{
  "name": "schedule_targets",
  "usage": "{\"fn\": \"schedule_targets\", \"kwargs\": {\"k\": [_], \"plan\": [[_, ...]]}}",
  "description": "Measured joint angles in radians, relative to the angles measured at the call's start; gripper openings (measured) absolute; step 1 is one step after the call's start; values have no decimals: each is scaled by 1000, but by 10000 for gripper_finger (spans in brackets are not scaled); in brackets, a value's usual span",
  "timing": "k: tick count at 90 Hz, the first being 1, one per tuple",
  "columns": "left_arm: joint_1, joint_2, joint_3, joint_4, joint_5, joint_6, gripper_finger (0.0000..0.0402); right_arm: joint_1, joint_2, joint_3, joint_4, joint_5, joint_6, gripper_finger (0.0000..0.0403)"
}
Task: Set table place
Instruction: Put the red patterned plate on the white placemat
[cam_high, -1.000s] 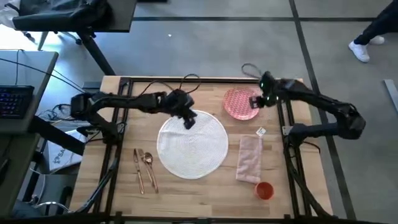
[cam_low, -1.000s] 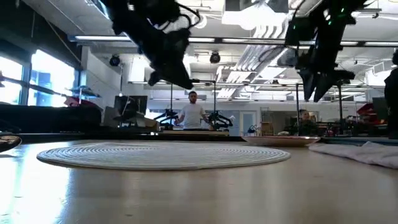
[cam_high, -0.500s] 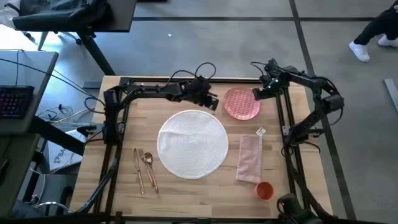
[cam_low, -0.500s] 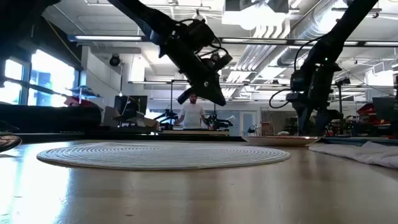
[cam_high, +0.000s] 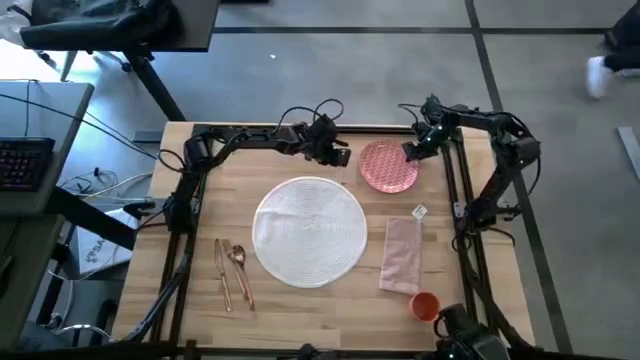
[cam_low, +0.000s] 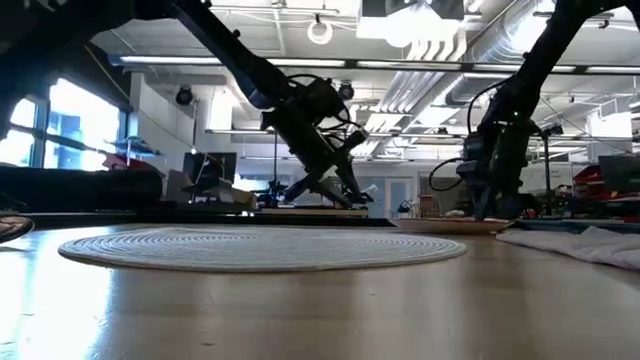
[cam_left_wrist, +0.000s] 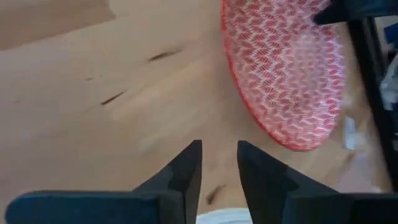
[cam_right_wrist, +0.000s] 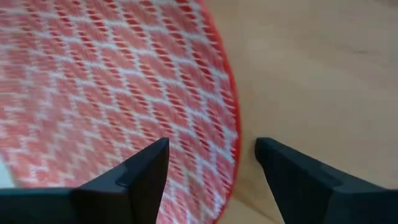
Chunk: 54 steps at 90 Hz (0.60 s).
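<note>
no readable text, labels, brands, numbers or signs anywhere

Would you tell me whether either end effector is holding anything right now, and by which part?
Nothing is held. The right end effector is open over the pink plate's rim; the left end effector is open beside it, empty.

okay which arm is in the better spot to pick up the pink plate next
Probably the right. Its pincer is open and straddles the pink plate's rim, as its wrist view shows. The left pincer hangs beside the plate over bare table, fingers only narrowly apart.
</note>
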<state>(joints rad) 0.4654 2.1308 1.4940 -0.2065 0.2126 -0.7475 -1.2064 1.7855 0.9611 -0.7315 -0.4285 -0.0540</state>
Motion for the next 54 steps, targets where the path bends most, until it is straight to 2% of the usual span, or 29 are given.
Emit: {"fn": "schedule_targets", "kwargs": {"k": [18, 35, 54], "plan": [[-15, -2, 0, -7, -24, 34, 88, -26, 8, -9, 0, -147, -38, 180], [-16, -2, 0, -1, -15, 41, 86, -24, 29, -26, 13, -198, -60, 128], [-16, -37, 0, 33, 0, 45, 83, -21, 44, -28, 9, -226, -83, 33]]}}
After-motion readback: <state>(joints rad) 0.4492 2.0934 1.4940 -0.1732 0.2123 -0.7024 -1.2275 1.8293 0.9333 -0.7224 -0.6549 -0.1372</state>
